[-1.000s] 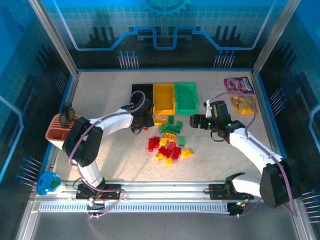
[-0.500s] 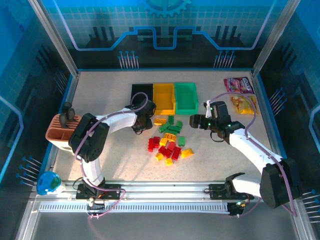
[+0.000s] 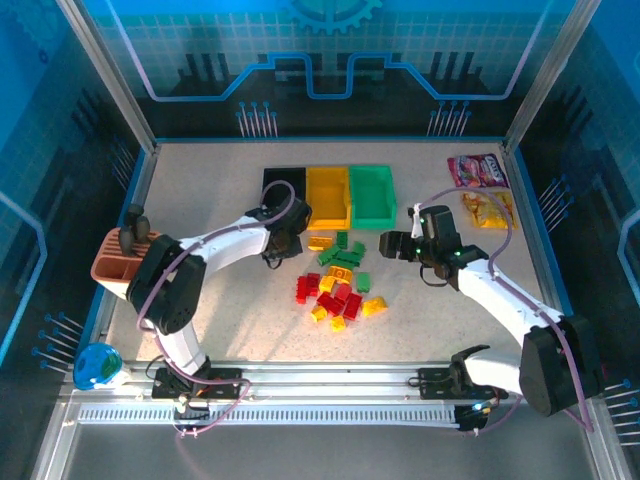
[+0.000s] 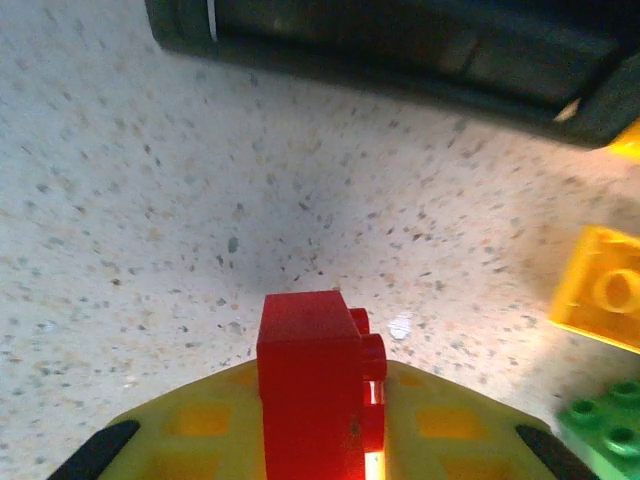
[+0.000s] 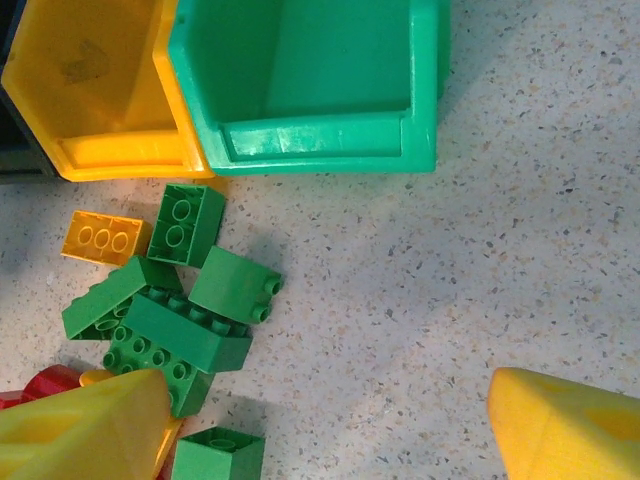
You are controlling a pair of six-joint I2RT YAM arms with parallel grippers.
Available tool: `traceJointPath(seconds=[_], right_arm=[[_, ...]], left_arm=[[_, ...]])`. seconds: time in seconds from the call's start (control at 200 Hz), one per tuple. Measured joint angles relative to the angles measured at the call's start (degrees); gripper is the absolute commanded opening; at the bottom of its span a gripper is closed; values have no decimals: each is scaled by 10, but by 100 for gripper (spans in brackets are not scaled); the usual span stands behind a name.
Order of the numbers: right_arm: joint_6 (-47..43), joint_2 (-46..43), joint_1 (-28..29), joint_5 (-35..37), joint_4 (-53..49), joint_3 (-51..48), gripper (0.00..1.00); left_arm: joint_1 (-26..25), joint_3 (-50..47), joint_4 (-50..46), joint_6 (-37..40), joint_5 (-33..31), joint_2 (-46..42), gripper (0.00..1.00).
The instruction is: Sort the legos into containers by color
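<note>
I count three bins joined in a row at the far middle of the tabletop: the black bin, the yellow bin and the green bin. The yellow and green ones look empty from the right wrist; I cannot tell for the black. The loose pile of red, yellow and green bricks sits just in front of the bins, too bunched for an exact count. From the right wrist I make out about six green bricks and one yellow brick close to the bin fronts. My left tool is clamped on one red brick, just above the tabletop and near the black bin's front wall. My right tool hangs wide apart with nothing in it, right of the pile. There is bare tabletop left of the pile and right of the green bin. Two snack packets lie at the far right edge, a terracotta holder at the left edge.
</note>
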Motion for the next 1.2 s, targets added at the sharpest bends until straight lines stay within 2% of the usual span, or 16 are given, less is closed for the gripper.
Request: traceJointPath(seconds=[0.135,0.305,0.46,0.615,0.71,0.74,0.791,0.846,1.021,1.111,1.201], right_arm=[[4,12,0,-11,1,0,83],[4,16,0,-18,1,0,83],[6,12,0,-24,0,-6,83],[11,-2,1,-32,-1,-13,83],[10,-12,6,-36,-4,-13,83],[10,-15,9,-36,-5,-13,83],[10,-19,16,-36,-8,-13,83],[10,-21,23,-36,-11,-13,83],[4,-22,62,-24,-34,-4,80],[-2,-22,101,9,-55,15,80],[-12,-19,156,39,-76,46,80]], left_arm=[[9,63,-8,25,0,-7,24],[50,156,-10,59,11,10,25],[97,235,-6,80,31,74,24],[119,286,-8,96,42,150,26],[121,301,-16,106,51,177,34],[122,306,-18,108,52,182,44],[122,318,-27,110,56,189,65],[122,338,-40,116,59,193,77],[120,348,-46,121,61,165,81],[117,283,-29,121,61,103,81],[109,180,9,120,60,4,81]])
